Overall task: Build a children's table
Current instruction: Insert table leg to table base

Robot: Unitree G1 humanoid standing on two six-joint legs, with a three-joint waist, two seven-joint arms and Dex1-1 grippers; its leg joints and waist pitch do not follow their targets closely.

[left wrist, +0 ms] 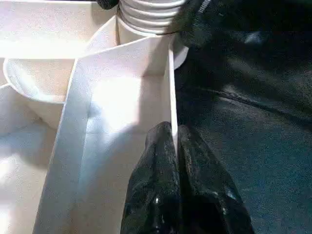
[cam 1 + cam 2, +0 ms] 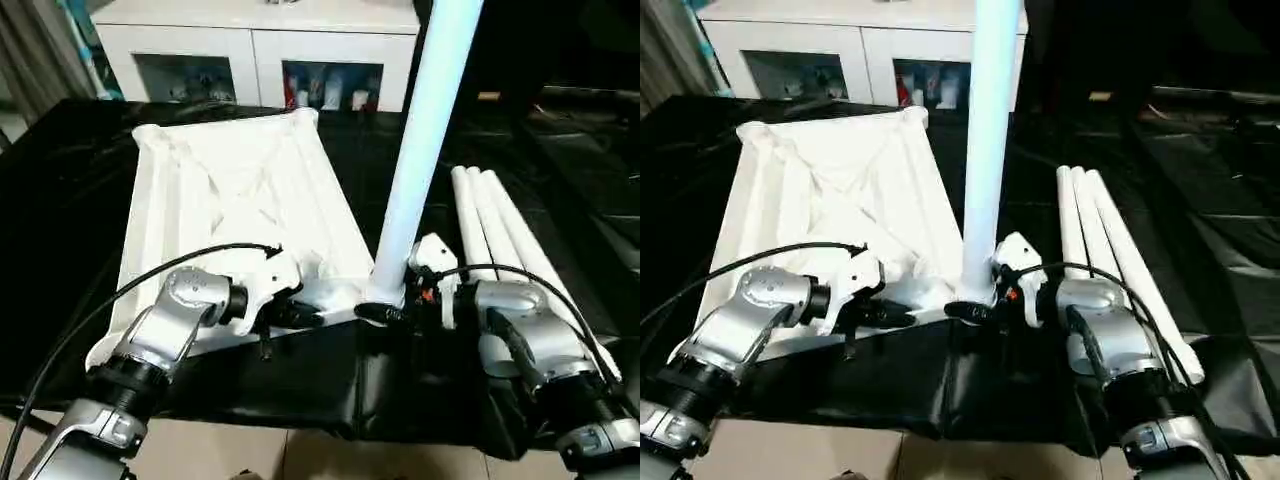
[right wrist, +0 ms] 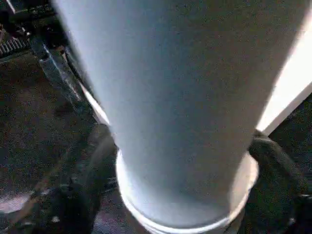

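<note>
Nearest the head camera, two silver forearms reaching over the near edge of the black-draped desk [image 2: 330,400]. Upside-down tabletop [image 2: 235,195] lying ribs-up on the left half of that desk, one short edge toward the robot. One leg [image 2: 420,140] standing upright in the socket at the near right corner of the tabletop. Three more legs [image 2: 495,225] lying side by side toward the right edge of the desk, just beside the tabletop.

Left gripper [image 1: 174,146] clenched on the thin near rim of the tabletop, one finger on each side of the wall, close to that corner socket. Right gripper [image 2: 385,313] set around the foot of the standing leg, fingers wide on either side; whether gripping or merely cradling, cannot tell.

Probably light, hollow plastic throughout: stiff, smooth and rather slippery. Rim thin enough to pinch yet likely to flex under a hard push. Best hold on a leg low near the socket, where sideways leverage stays small. Best hold on the tabletop at the rim or a rib beside the corner being worked.

White cabinet [image 2: 255,40] beyond the far edge of the desk.
</note>
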